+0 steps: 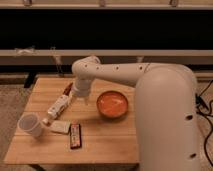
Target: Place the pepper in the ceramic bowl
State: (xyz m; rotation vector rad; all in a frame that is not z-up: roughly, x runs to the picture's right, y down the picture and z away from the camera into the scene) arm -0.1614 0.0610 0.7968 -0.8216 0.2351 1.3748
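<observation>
The pepper (67,89) is small, slim and dark red. It lies at the back left of the wooden table (110,145), just beyond the end of a white tube. The ceramic bowl (112,104) is shallow, round and orange-red, and stands right of the table's middle with nothing in it. My gripper (80,96) hangs from the white arm over the table. It is just right of the pepper and left of the bowl. It hides part of the table beneath it.
A white tube (58,106) lies diagonally on the left of the table. A white cup (30,125) stands at the front left. A small white packet (60,127) and a flat dark bar (75,136) lie near the front. My large white arm (165,115) fills the right side.
</observation>
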